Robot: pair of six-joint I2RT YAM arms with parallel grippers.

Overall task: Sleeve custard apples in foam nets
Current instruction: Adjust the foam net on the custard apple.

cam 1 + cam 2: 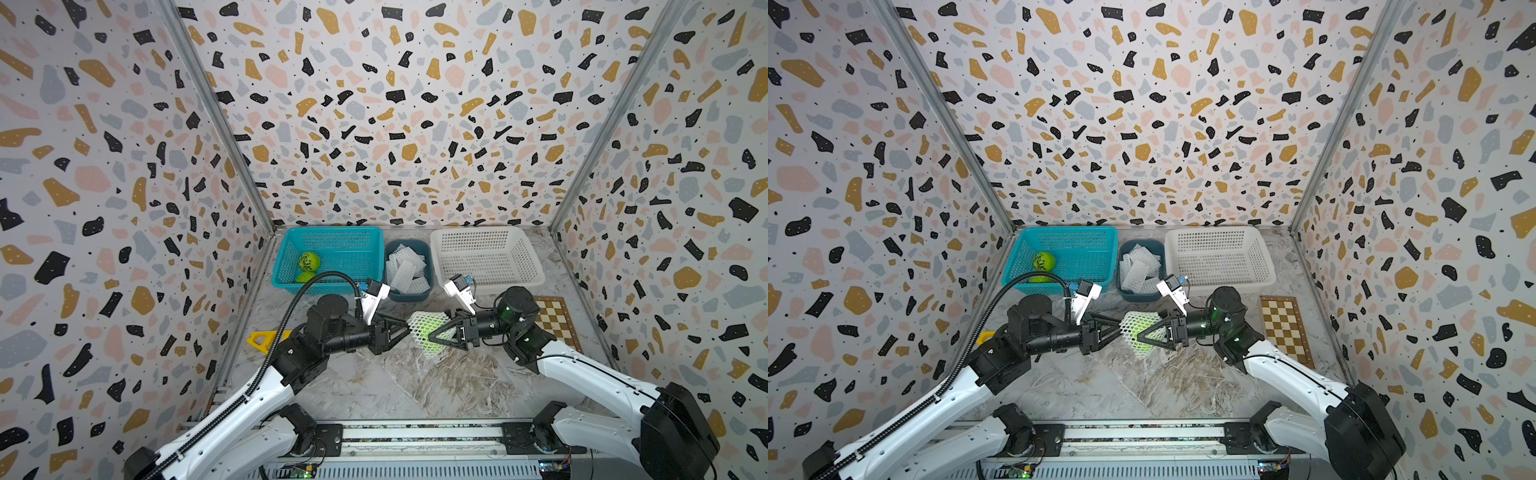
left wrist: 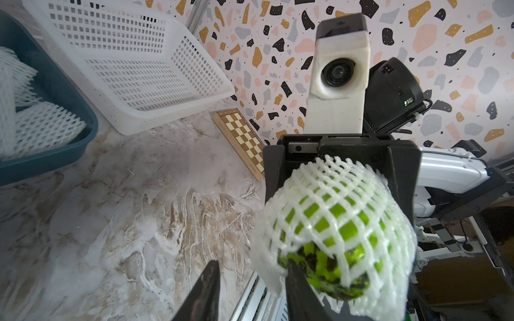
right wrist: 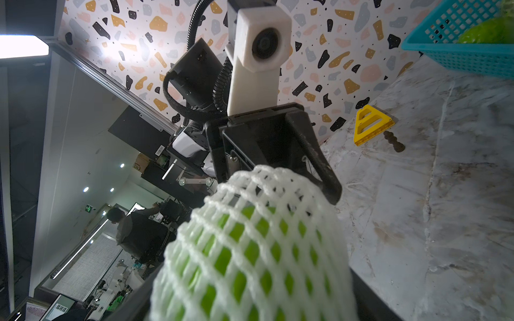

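Note:
One custard apple (image 1: 432,337) (image 2: 325,266) hangs above the table's middle, wrapped in a white foam net (image 1: 424,322) (image 1: 1136,324) (image 3: 250,250). My right gripper (image 1: 438,328) (image 1: 1148,328) (image 3: 250,305) is shut on it from the right, one finger on each side. My left gripper (image 1: 409,326) (image 1: 1120,326) (image 2: 250,261) is at the net's left end and stands open, one finger (image 2: 300,291) against the net's loose edge. Two more custard apples (image 1: 308,262) (image 1: 1044,262) lie in the teal basket (image 1: 332,230). Spare foam nets (image 1: 407,268) (image 1: 1140,266) fill a dark blue bin (image 1: 409,296).
A white perforated basket (image 1: 536,266) (image 2: 133,69) stands at the back right. A folded chessboard (image 1: 557,320) (image 2: 244,139) lies along the right wall. A yellow triangular piece (image 1: 262,338) (image 3: 371,125) and a dark chess piece (image 3: 393,141) lie near the left wall.

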